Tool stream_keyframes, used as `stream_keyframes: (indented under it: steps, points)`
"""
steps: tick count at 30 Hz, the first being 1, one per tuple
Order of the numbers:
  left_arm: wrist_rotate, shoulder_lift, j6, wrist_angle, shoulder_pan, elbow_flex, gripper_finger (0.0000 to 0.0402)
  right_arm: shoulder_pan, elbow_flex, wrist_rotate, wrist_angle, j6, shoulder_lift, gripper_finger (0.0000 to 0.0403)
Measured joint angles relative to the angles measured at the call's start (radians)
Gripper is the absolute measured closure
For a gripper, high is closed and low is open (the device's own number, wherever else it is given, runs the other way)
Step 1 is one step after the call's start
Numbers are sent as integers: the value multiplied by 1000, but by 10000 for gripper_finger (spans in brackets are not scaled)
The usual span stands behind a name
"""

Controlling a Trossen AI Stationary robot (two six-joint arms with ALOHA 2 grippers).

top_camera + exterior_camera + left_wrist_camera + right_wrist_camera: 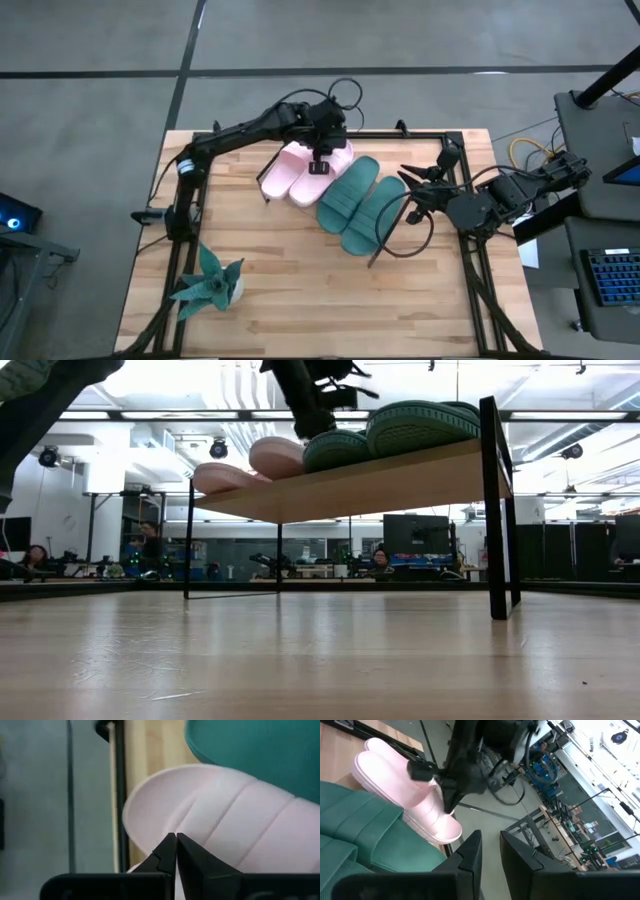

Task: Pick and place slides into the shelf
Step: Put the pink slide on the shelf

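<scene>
All four slides lie side by side on the shelf [400,478], the pink pair [300,168] toward one end, green pair [360,203] toward the other; the left gripper [319,166], jaws together, presses a pink slide, likely squaring it, while the right gripper [412,186], jaws slightly apart and empty, waits beside the green pair

Robotics lab — monitors [415,532], workbenches [320,568]

I see all four slides up on the shelf [400,478], a light wood board on thin black legs. Two pale pink slides [295,168] lie side by side, touching, toward the left end. Two dark green slides [358,202] lie just beside them, angled diagonally, ribbed straps up. Pink and green pairs touch.
</scene>
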Motion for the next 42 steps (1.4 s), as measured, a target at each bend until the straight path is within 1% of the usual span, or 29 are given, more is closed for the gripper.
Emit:
stream_keyframes:
  steps: [6,10,18,22,29,32,35,42]
  points:
    - [6,-74,-65,-27,-8,47,401,0,0,1,0,0,0,342]
    - [102,-87,-87,-75,-28,41,401,0,0,1,0,0,0,344]
    - [104,-67,-78,-73,-50,14,401,0,0,1,0,0,0,344]
    - [153,-55,-78,-81,-50,9,401,0,0,1,0,0,0,342]
    - [160,16,-66,-89,-45,9,402,0,0,1,0,-1,0,344]
    - [168,27,-70,-96,-41,9,402,0,0,1,0,-1,0,342]
    - [190,29,-76,-116,-35,10,402,0,0,1,0,-1,0,342]
    - [202,11,-77,-150,-36,30,401,0,0,1,0,8,0,342]
